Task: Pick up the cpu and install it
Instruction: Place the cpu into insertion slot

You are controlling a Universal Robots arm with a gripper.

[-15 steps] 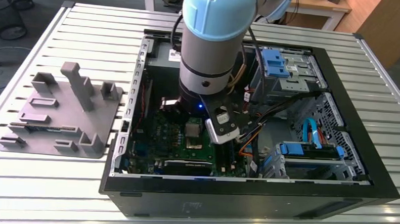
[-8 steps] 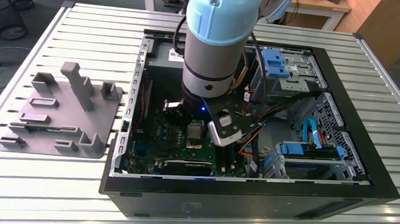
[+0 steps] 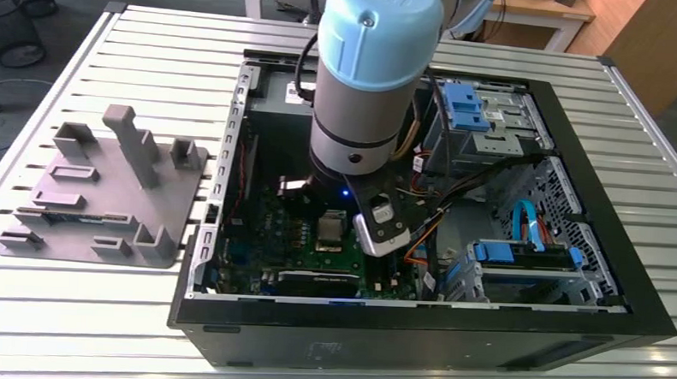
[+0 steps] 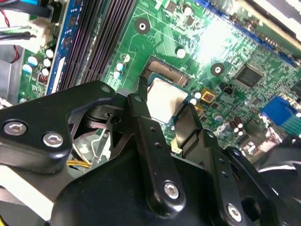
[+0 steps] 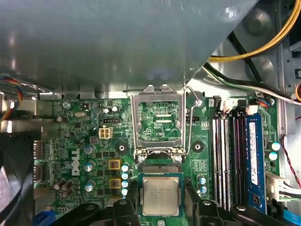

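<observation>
Holds the small flat square cpu [image 5: 161, 197] with the shiny silver metal top between the two black fingers [image 4: 187, 125] — closed down narrowly onto its two opposite edges, nothing else in the grip. Hangs it just over the green circuit board [image 5: 84, 141], partly across the open metal-framed rectangular socket [image 4: 167, 73]; cannot tell whether touching. Works inside the black computer case [image 3: 424, 330] at the centre of the exterior view, on the slatted metal desk [image 3: 82, 315], well apart from the matte grey plastic holder [image 3: 99, 188] at the exterior view's left. Judging by looks: light, stiff, slick on the polished top, and fragile underneath — probably unforgiving of tilt or force. Favours an edge hold, kept level, with gentle pressure.
</observation>
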